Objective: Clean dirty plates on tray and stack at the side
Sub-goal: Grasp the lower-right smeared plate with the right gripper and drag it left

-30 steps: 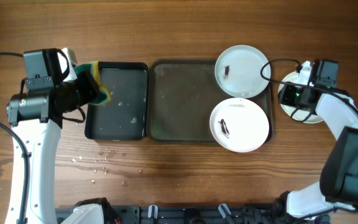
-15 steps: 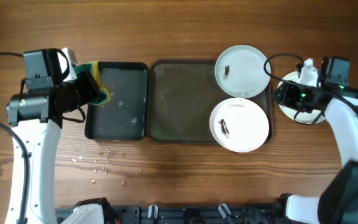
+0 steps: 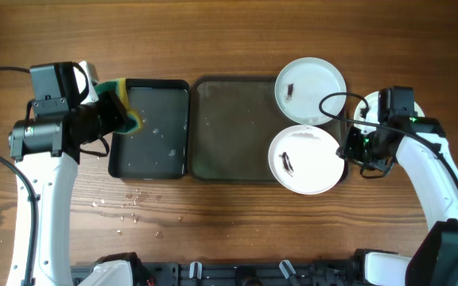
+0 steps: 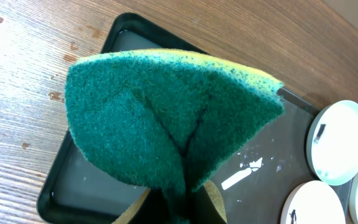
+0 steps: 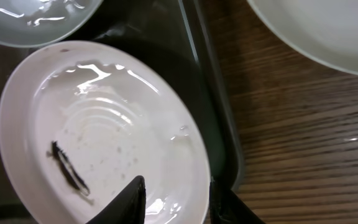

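Black fingertips of the right gripper (image 5: 174,200) are standing partly apart, straddling the right-hand rim of the nearer dirty plate (image 5: 104,124), one fingertip over the plate's inner slope and the other over the gap beside it. No grip is being made at this point; the jaws are set wider than the thin rim, which I judge to be the stance for pinching the edge and lifting. A dark smudge (image 5: 67,168) is showing on the plate's floor, so cleaning is not yet done. This plate is lying in the right end of the tray (image 5: 219,118), close against its raised rim, which is leaving the outer fingertip little room. The farther dirty plate (image 3: 310,79), also marked, is sitting just behind it on the tray. A third plate (image 5: 316,25), showing no mark on the part in view, is resting on the bench (image 5: 291,137) just beside the tray, apparently starting the stack. Across the bench, the left gripper (image 3: 111,114) is clamping a folded green sponge (image 4: 166,118) and holding it over the left edge of the small black tray (image 3: 153,159), probably waiting for a plate to be presented.
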You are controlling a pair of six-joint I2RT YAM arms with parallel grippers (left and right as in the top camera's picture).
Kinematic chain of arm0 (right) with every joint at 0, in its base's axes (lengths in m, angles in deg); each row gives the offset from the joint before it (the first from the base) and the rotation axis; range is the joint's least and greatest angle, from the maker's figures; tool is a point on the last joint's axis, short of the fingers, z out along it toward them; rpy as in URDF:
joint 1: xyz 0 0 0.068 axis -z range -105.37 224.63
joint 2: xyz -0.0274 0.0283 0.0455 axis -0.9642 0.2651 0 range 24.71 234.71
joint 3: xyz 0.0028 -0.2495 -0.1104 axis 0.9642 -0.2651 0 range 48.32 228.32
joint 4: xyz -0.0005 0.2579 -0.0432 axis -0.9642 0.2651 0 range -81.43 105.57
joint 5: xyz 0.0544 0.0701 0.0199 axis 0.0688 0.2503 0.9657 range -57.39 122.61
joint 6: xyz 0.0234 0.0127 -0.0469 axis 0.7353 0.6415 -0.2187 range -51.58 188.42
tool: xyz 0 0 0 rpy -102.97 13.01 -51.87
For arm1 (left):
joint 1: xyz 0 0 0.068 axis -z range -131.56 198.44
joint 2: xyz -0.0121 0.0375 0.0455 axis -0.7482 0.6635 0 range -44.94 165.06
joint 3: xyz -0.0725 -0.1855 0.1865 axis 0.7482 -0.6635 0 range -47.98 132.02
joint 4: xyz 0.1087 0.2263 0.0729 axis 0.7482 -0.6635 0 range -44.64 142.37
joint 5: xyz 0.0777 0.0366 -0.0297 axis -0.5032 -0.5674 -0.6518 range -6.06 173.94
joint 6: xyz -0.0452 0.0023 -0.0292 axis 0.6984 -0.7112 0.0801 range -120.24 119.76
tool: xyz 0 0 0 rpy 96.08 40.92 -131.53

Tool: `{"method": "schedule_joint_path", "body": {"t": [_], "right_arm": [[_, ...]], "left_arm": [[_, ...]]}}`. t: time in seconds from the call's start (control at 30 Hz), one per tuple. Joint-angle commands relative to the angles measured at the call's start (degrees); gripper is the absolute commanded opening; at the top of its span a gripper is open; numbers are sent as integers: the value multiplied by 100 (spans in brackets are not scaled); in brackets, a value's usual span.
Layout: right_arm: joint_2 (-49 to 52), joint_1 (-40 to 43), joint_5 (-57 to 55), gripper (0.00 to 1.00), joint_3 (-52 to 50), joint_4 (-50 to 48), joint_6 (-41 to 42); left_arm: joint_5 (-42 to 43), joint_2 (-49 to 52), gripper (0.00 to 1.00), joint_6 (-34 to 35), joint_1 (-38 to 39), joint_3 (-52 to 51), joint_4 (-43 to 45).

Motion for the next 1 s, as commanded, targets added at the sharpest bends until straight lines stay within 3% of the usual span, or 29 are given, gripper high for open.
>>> {"method": "schedule_joint_path", "body": {"t": [0.0, 0.37, 0.53, 0.6, 0.87, 0.97], "right_arm": [[-4, -20, -448, 35, -162, -57, 254], [-4, -31, 15, 28, -804, -468, 227], [-4, -146, 188, 15, -981, -728, 229], [-4, -243, 422, 4, -984, -769, 227], [-4, -1106, 997, 4, -986, -1497, 249], [-4, -1469, 824, 4, -986, -2057, 251]], "left_arm": [[9, 17, 4, -98, 4, 2, 17], [9, 17, 4, -98, 4, 2, 20], [7, 17, 4, -98, 4, 2, 24], [9, 17, 4, -98, 4, 2, 24], [7, 17, 4, -118, 4, 2, 42], [11, 20, 4, -483, 4, 2, 42]]}}
